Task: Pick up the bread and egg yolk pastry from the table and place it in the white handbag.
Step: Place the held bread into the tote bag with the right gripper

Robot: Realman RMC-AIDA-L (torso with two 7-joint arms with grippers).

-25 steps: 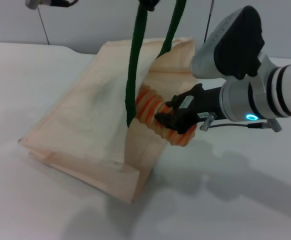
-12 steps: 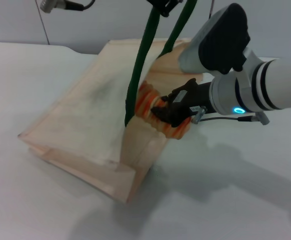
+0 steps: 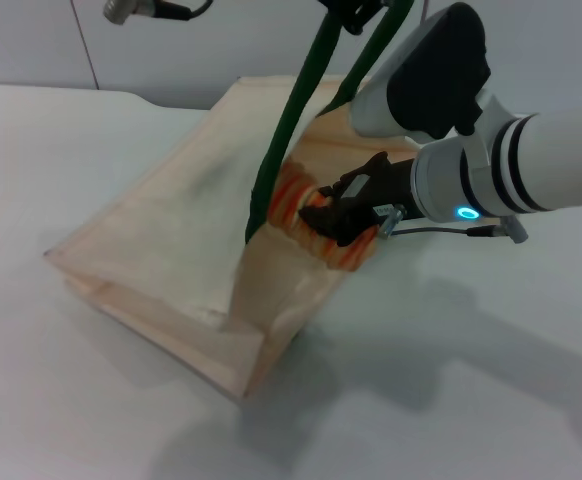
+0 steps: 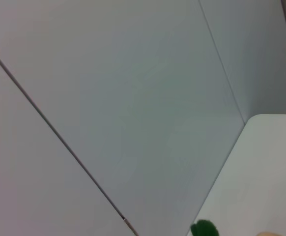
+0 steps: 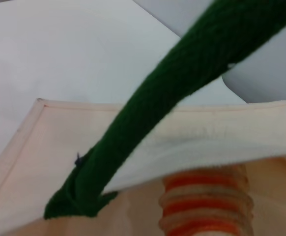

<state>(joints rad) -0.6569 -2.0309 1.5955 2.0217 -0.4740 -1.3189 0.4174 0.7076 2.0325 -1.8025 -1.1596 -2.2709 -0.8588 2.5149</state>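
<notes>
The white handbag (image 3: 171,230) lies tilted on the table with its mouth held open. Its green handles (image 3: 291,130) run taut up to my left gripper (image 3: 351,8) at the top edge of the head view, which is shut on them. My right gripper (image 3: 329,218) is shut on the bread (image 3: 289,200), a beige loaf with orange stripes, at the bag's mouth. One end of the loaf is inside the opening. The other end (image 3: 353,256) sticks out below the fingers. The right wrist view shows the bread (image 5: 207,206) under the bag's rim (image 5: 221,142) and a handle (image 5: 182,88). The egg yolk pastry is out of view.
The white table (image 3: 491,400) spreads around the bag, with a grey wall behind it. A grey metal cylinder with a cable (image 3: 136,10) hangs at the top left. The left wrist view shows only wall, the table's corner (image 4: 271,162) and a bit of green handle (image 4: 204,228).
My left gripper has pulled the handles to the right and the bag has shifted with them. My right gripper has moved the bread slightly left, still at the bag's mouth.
</notes>
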